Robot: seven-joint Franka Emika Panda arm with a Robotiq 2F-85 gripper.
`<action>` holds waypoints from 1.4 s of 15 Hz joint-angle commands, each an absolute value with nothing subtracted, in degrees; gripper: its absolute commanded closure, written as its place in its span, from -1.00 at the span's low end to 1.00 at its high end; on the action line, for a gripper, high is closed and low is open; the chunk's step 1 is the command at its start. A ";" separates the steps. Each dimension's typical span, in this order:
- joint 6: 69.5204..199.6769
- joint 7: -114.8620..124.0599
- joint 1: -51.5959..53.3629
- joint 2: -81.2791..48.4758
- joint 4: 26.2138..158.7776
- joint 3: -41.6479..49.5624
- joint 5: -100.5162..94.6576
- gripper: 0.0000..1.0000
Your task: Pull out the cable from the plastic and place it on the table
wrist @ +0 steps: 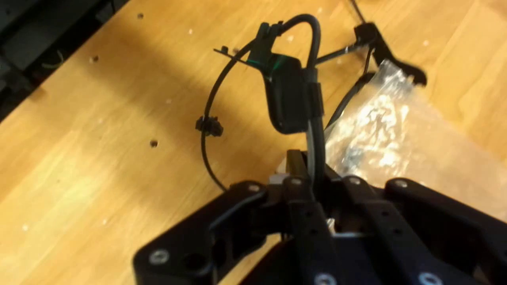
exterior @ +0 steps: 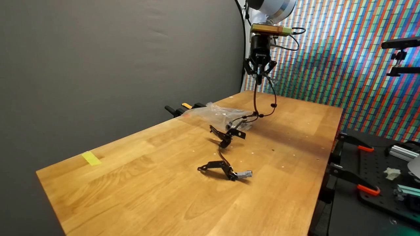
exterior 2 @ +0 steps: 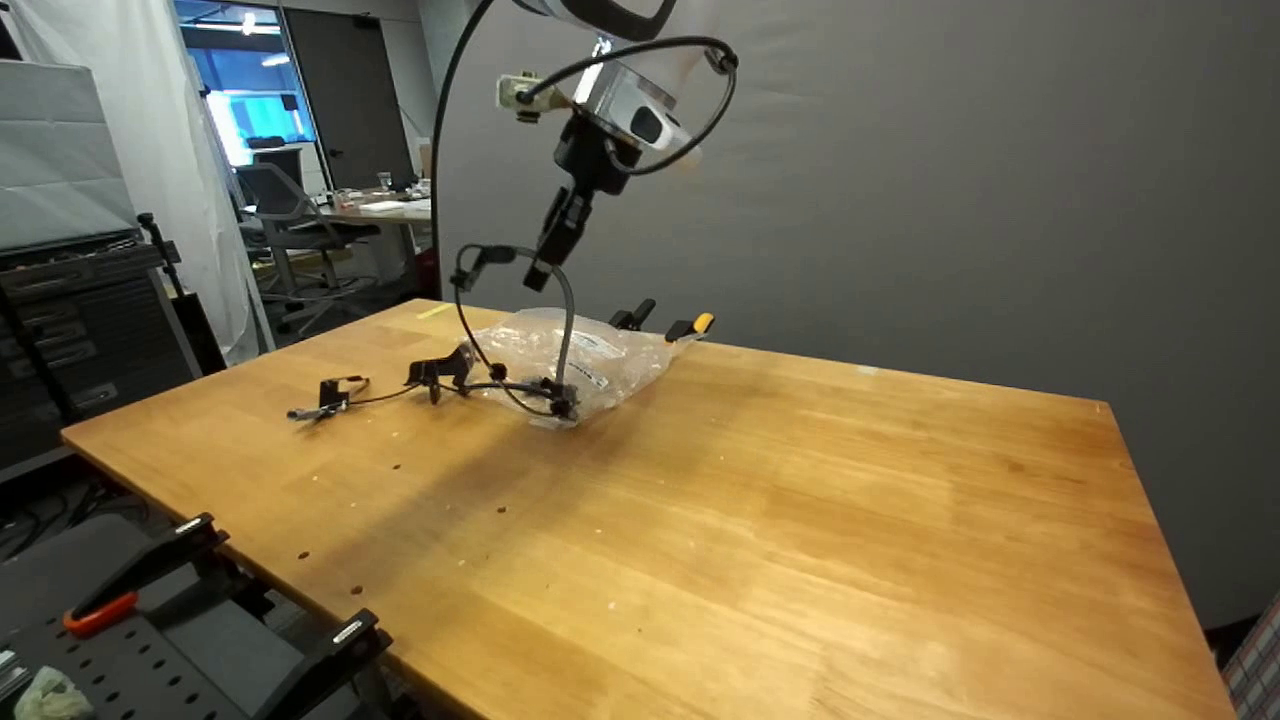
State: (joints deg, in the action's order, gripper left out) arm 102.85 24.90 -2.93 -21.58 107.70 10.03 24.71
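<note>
Clearly, the gripper (exterior: 259, 79) is clamped on the cable (wrist: 318, 138), holding that stretch well above the worktop (exterior 2: 850, 520), presumably to draw it away from the plastic bag (exterior 2: 625, 360). In an exterior view, the cable's bracketed tail (exterior 2: 332, 393) rests on the worktop left of the bag, likely because that length is already out; I cannot tell whether more sits inside.

Light falls warm and bright on the table (exterior 2: 900, 560), a soft shadow (exterior 2: 430, 490) crossing it in both exterior views. In my wrist view, glare whitens the plastic bag (wrist: 382, 130); my pincer (wrist: 311, 168) blurs at its near parts.
</note>
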 commanded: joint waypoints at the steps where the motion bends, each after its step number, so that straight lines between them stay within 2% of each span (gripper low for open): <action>1: 113.97 24.05 -3.26 -20.22 112.41 11.08 16.36 0.97; 8: 133.28 29.28 -1.75 -20.80 120.11 15.20 -5.07 0.94; 9: 135.27 30.85 -1.26 -20.79 121.19 16.11 -8.79 0.86; 10: 136.79 32.92 -0.58 -20.79 121.99 17.18 -12.83 0.36; 12: 139.28 37.78 1.12 -20.71 123.21 19.57 -21.24 0.29; 17: 140.14 51.48 5.64 -17.59 123.99 22.17 -39.33 -0.47; 20: 138.86 58.69 6.24 -13.20 124.19 19.27 -46.48 -0.91; 21: 138.44 60.16 6.12 -11.48 124.41 17.77 -46.96 -0.99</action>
